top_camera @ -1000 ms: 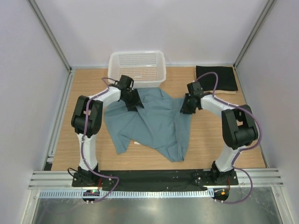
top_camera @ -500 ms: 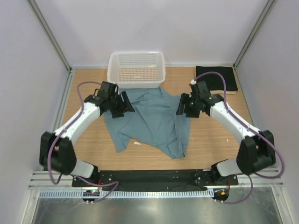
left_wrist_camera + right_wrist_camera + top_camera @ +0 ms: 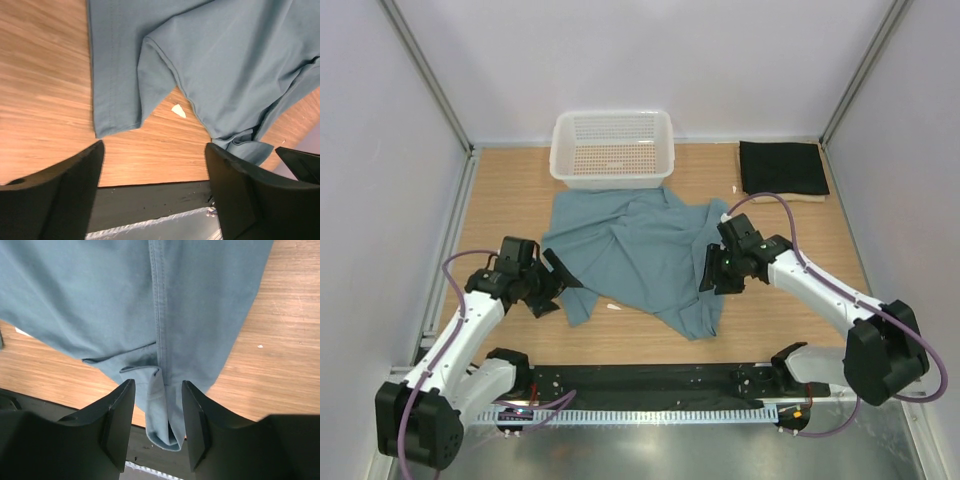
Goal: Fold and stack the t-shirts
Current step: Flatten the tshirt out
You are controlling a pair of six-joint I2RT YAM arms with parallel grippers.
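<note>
The teal-blue t-shirt lies rumpled and spread on the middle of the wooden table. My left gripper hovers wide open off its near left corner, with only table between the fingers. Over the shirt's right near edge, my right gripper stands part open. A fold of teal cloth lies below its fingers. The black t-shirt lies folded at the back right, and a cream edge shows beneath it.
A white mesh basket stands at the back centre, touching the teal shirt's far edge. A small white scrap lies on the wood by the shirt's near hem. The black base rail runs along the near edge.
My left arm has pulled back from the shirt's far left edge to the near left, its jaws widening. The right gripper has moved nearer along the shirt's right side.
</note>
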